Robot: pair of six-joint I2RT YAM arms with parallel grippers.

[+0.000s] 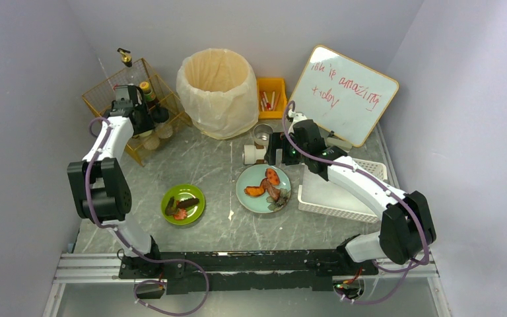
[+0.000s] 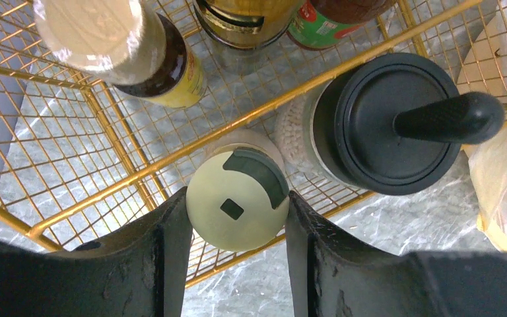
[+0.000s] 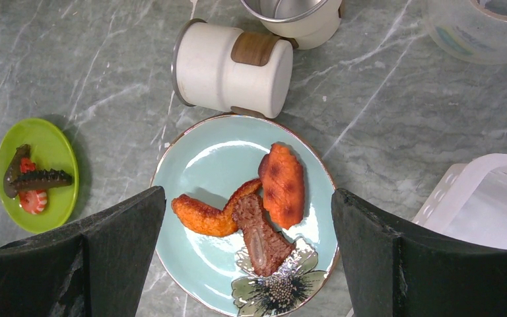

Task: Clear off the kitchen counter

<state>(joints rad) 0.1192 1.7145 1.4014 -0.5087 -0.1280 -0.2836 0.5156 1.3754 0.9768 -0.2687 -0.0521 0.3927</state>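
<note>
left gripper (image 2: 237, 198): fingers (image 2: 171, 251) about half apart, inner faces pressed on both sides of a cream-lidded shaker (image 2: 237, 218); it grips the shaker. the shaker stands upright at the front edge of the gold wire basket (image 2: 138, 172); cannot tell whether inside or just outside the wire. a black-lidded jar (image 2: 383, 125) stands at 2 o'clock of the shaker, just beside it.

right gripper (image 3: 247, 198): fingers (image 3: 119, 251) spread fully wide, holding and touching nothing. it hovers over a light-blue plate (image 3: 204, 165) of food. a white canister (image 3: 228, 66) lies on its side at the plate's 12 o'clock, at the rim.

the kitchen counter (image 3: 383, 112) lies below both grippers and carries everything. in the left wrist view it shows at 5 o'clock of the fingers.
</note>
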